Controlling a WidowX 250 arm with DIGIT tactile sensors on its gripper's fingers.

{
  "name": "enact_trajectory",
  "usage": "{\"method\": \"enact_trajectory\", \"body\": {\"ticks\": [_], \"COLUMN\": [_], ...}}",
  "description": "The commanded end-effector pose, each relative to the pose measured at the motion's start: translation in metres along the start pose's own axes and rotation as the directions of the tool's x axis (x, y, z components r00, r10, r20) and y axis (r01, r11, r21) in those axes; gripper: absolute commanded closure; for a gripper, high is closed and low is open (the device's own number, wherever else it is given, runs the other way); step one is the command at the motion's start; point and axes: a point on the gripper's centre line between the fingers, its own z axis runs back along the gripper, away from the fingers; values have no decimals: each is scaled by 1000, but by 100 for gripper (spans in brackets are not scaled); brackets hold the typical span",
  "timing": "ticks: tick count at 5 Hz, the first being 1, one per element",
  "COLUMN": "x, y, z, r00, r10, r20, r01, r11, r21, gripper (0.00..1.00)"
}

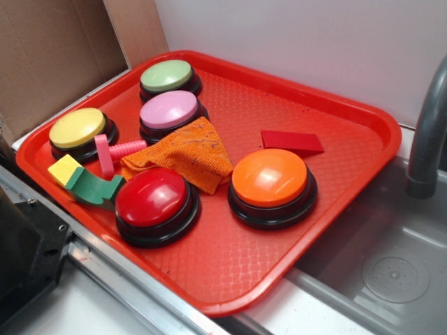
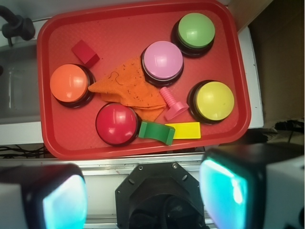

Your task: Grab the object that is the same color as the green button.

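Pincer [image 2: 143, 198] hovers apart, empty, over tray [image 2: 119, 19] near edge; dark green block [image 2: 156, 131] just ahead. 5 buttons, 1 green button [image 2: 196, 30].

The green block [image 2: 157, 131] is hemmed in: the red button [image 2: 116, 123] touches one end, the yellow block [image 2: 186, 130] the other, the pink bolt [image 2: 172, 103] and orange cloth [image 2: 127, 88] stand just behind. Toward the tray rim [image 2: 143, 151] a bare strip is open, and above the block nothing intrudes.
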Motion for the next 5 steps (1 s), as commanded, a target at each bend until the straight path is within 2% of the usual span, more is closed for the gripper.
{"method": "enact_trajectory", "body": {"ticks": [1, 2, 4, 5], "x": [0, -3, -11, -12], "y": [0, 8, 39, 54], "z": [0, -19, -68, -105], "r00": [1000, 999, 987, 990], "r10": [0, -17, 12, 85], "r20": [0, 29, 158, 113], "r01": [0, 17, 0, -76], "r11": [1000, 1000, 997, 993], "r21": [0, -1, -76, -86], "gripper": [0, 0, 0, 0]}}
